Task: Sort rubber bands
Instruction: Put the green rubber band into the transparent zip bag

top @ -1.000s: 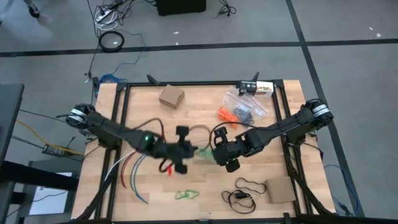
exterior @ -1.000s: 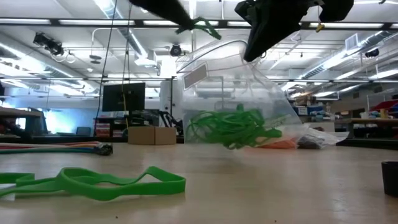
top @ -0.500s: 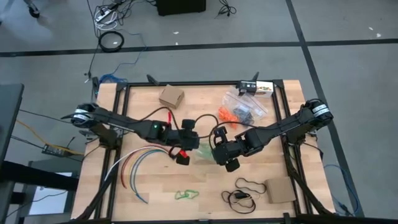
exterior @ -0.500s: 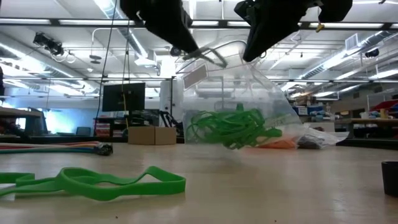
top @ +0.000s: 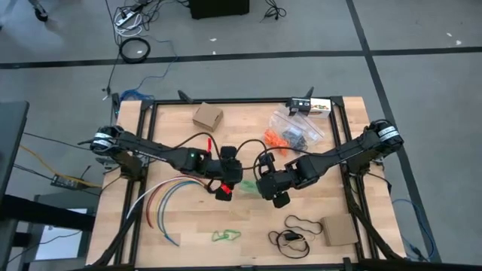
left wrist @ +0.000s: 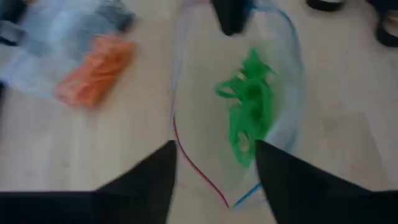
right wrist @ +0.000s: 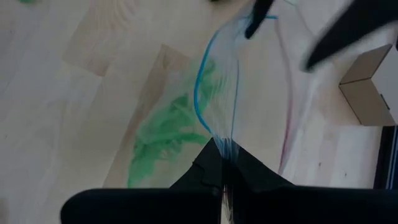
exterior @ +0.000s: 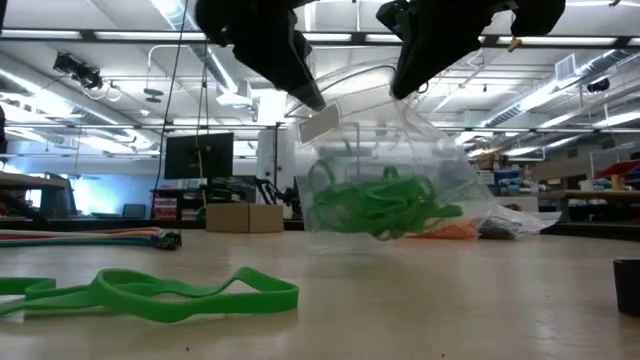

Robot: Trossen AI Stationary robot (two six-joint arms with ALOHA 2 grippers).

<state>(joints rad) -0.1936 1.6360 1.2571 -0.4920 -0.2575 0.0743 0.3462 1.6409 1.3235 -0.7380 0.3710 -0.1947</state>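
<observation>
Starting at the left edge of the tabletop [top: 169,139], the left arm reaches in toward the middle, and the left gripper [top: 224,187] hangs over the mouth of a clear zip bag [exterior: 385,150] with its fingers [left wrist: 149,180] spread and nothing between them; the left wrist view looks past them straight down into the bag. Inside the bag lies a heap of green rubber bands [left wrist: 249,115], stretched along the bag's length, away from the left gripper toward the closed bottom. Just right of it, the right gripper [top: 275,188] is clenched on the bag's upper lip, holding the mouth up and open; the right wrist view shows the blue seal line [right wrist: 208,81] running out from between its fingers.

The relation that counts next, as I judge it, is this: a few loose green bands [top: 226,236] lie near the front edge, nearly in line with the left gripper and well apart from the bag. The left arm is the nearer and the free one, so the fetching falls to it while the right keeps the bag open.

Farther right, toward the back edge, the orange bands [top: 275,138] and the dark bands [top: 296,140] sit in their own clear bags, touching each other.
</observation>
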